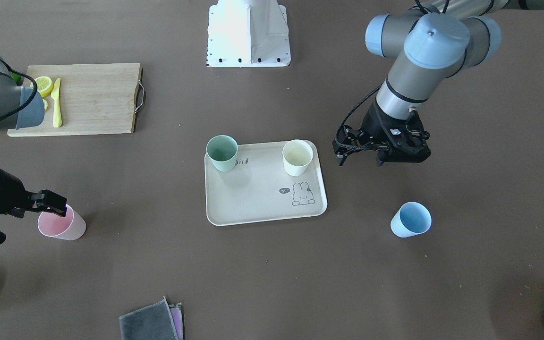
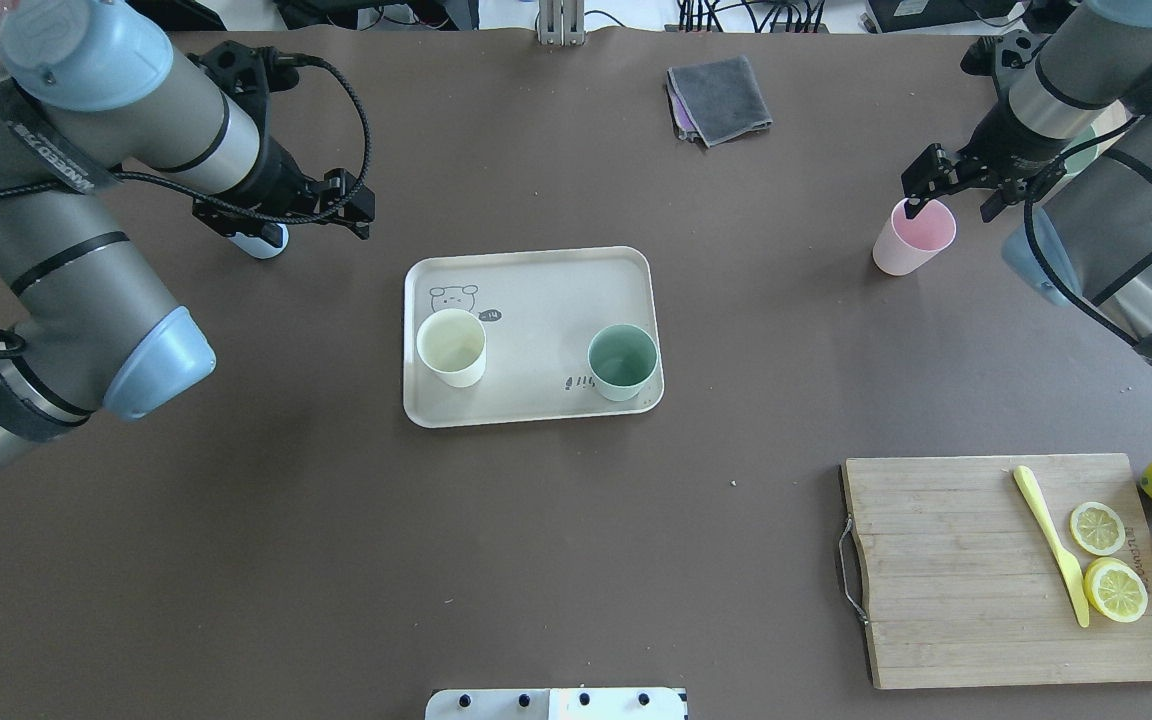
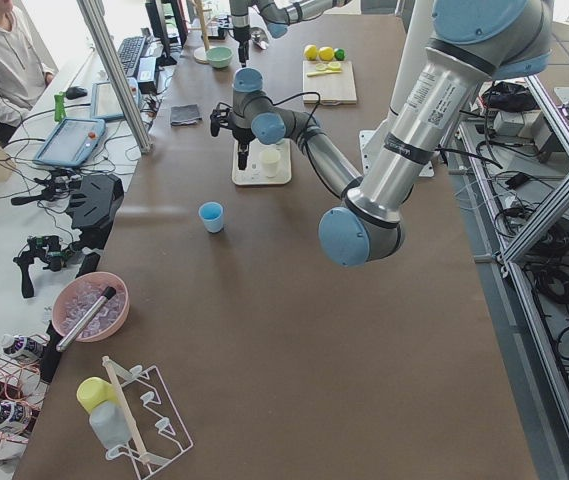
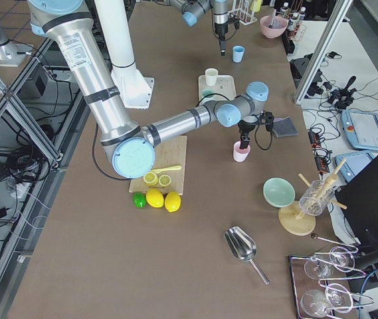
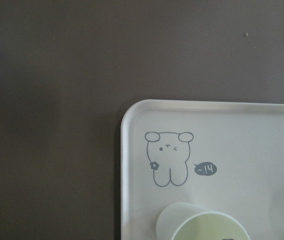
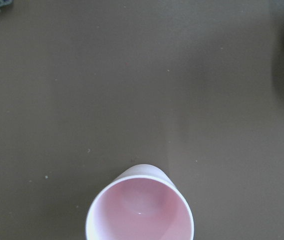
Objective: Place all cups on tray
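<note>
The pink cup (image 1: 64,226) looks light, stiff, slick; pinch its wall at the rim, where the right claw (image 1: 59,204) hangs spread. The left claw (image 1: 361,160) gapes empty at 3 o'clock of the tray (image 1: 253,198).

A rounded corner of the tray (image 5: 261,140) is seen on the worktop (image 5: 52,100); a cream cup (image 5: 206,227) is cut off below its bunny drawing (image 5: 167,157).

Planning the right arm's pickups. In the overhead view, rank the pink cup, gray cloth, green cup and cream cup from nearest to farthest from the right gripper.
1. Pink cup, directly at the right gripper, on the view's right.
2. Gray cloth, at the far edge, toward the middle.
3. Green cup, at the right end of the tray.
4. Cream cup, at the left end of the tray.
</note>
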Robot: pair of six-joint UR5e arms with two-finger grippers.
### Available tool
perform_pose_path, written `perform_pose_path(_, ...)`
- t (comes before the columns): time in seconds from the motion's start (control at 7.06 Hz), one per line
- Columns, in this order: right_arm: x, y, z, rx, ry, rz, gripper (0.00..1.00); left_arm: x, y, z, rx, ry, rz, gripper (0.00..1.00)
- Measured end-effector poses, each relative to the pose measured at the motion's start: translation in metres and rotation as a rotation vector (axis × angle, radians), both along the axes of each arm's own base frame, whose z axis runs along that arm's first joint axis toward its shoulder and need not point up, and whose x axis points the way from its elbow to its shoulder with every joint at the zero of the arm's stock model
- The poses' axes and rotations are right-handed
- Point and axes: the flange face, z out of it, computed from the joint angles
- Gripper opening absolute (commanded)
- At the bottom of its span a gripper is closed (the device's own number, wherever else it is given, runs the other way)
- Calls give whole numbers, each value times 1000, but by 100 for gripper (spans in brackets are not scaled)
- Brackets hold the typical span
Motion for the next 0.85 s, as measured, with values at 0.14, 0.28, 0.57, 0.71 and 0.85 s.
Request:
perform_pose_path(0.14, -2, 0, 18, -4, 5, -2, 81, -15, -8, 7, 7, -10, -2, 97)
perform_pose_path(0.28, -6, -1, 31, -9, 8, -5, 68, -25, -14, 14, 16, -21, -4, 97)
perform_pose_path(0.57, -9, -3, 45, -15, 10, -6, 0, -49, -30, 49, 52, -79, 20, 95)
perform_pose_path(0.71, -9, -3, 47, -15, 5, -8, 0, -64, -41, 80, 71, -126, 46, 93)
perform_pose_path(0.85, -9, -1, 41, -11, -12, -12, 0, -76, -54, 113, 67, -170, 68, 92)
